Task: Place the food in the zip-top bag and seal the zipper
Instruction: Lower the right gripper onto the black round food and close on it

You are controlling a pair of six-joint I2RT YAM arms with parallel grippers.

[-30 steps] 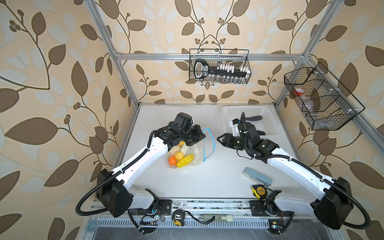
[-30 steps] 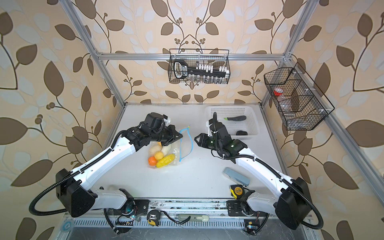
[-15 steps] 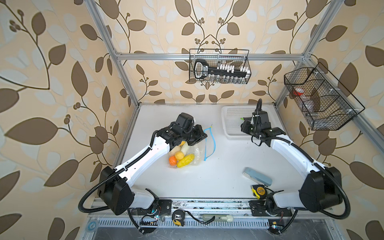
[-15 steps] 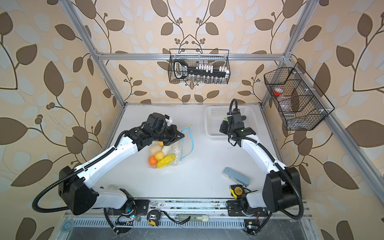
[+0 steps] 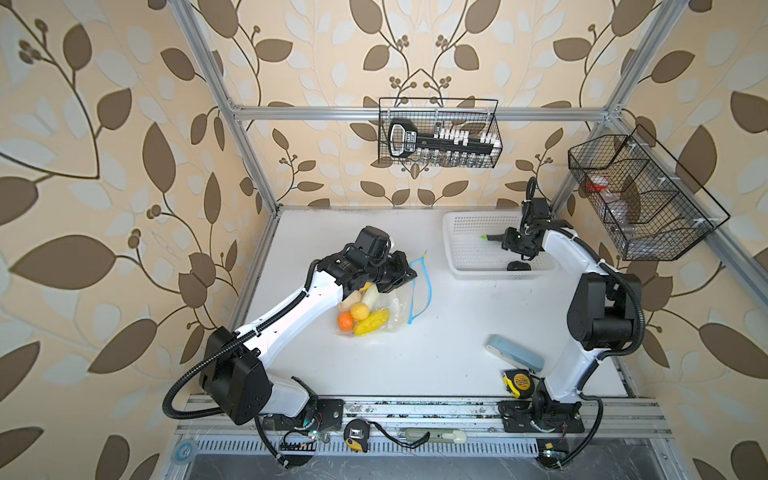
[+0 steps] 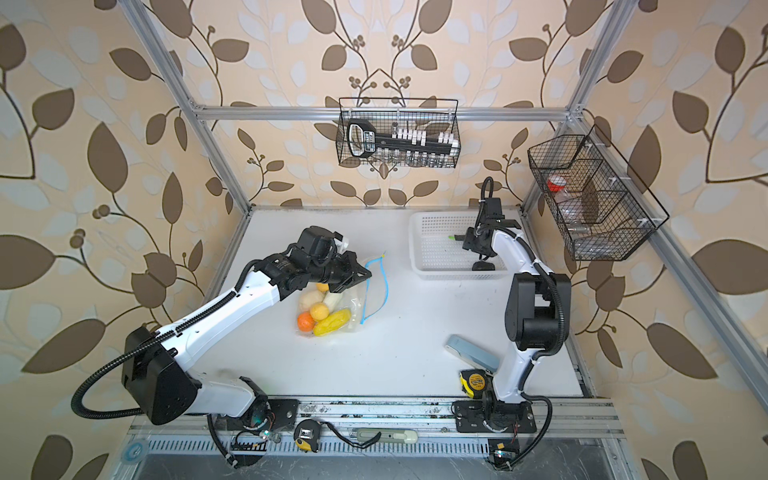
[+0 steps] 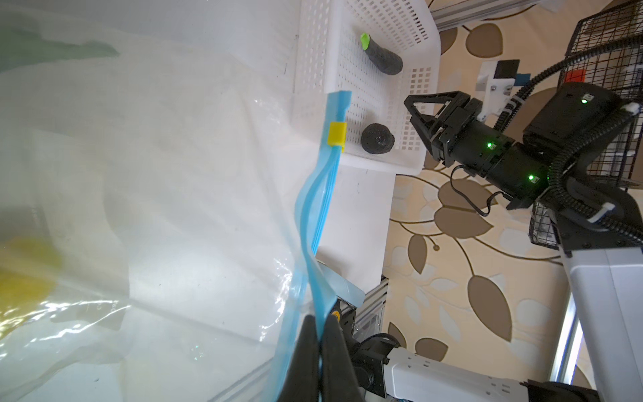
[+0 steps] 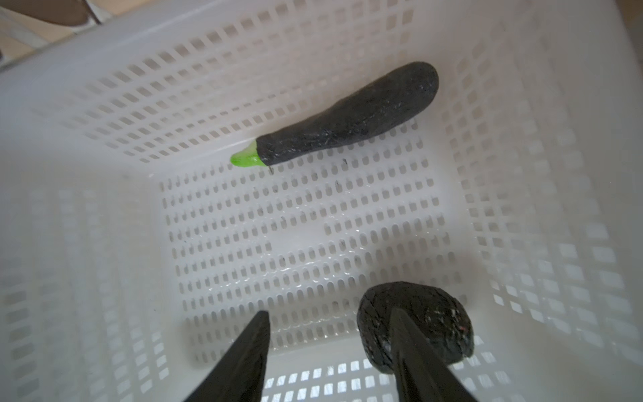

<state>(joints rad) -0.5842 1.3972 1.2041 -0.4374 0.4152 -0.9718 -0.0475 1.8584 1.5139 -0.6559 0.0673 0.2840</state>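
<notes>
My left jaws were clamped shut on the light-blue zipper strip (image 7: 313,209) of the clear, crinkly plastic zip-top bag (image 5: 397,305). In the left wrist view the two black tips pressed together with the blue band between them. The bag lay on the white counter (image 5: 415,374) left of the middle, its mouth turned to the right and the two halves of the strip bowed apart. The small yellow slider tab (image 7: 336,134) sat at the strip's far end. Bunched together at the bag's closed left side lay a round orange toy fruit (image 5: 345,321), a yellow corn-shaped piece (image 5: 371,323), a round yellow piece (image 6: 319,310), a pale green-white piece (image 5: 370,296) and a beige piece (image 6: 309,300).

My right jaws stood partly open and held nothing, over the white perforated plastic basket (image 5: 461,232) at the far right of the counter. Two pieces lay in it. A long dark eggplant-shaped toy with a bright green stem (image 8: 348,115) was by the far wall. A dark, knobbly round toy (image 8: 442,313) was by the near wall, just behind one of my tips in the right wrist view; I could not tell whether that tip touched it. A pale blue-grey oblong case (image 5: 515,353) and a yellow-and-black tape measure (image 5: 517,382) lay on the near-right part of the counter.
</notes>
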